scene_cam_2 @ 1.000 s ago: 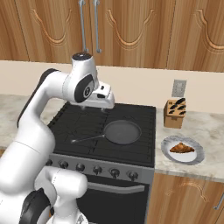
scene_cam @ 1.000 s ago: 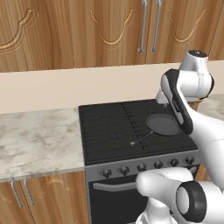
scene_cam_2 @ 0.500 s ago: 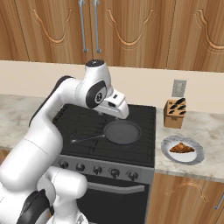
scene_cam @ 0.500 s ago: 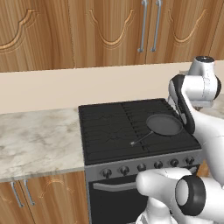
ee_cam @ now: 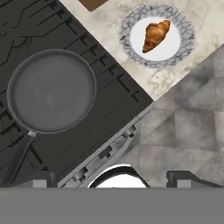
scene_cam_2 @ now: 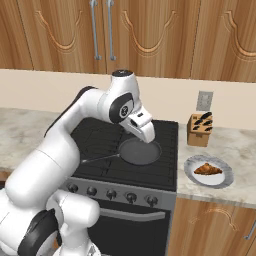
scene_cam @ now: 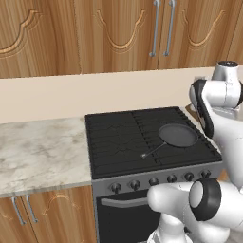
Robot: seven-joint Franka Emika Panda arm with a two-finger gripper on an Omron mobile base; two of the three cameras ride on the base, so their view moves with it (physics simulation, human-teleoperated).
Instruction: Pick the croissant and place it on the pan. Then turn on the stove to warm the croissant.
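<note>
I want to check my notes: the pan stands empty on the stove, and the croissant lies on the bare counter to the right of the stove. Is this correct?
Not quite. The croissant lies on a round plate, not on the bare counter; the right base view shows it clearly. The rest holds: the pan stands empty on the stove, and the plate sits to the right of the stove.

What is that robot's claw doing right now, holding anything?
Gripper: open and empty, high above the black gas stove's front edge.

White arm bent high, elbow raised; hand (scene_cam_2: 148,136) points down, fingers spread wide, holding nothing.
</note>
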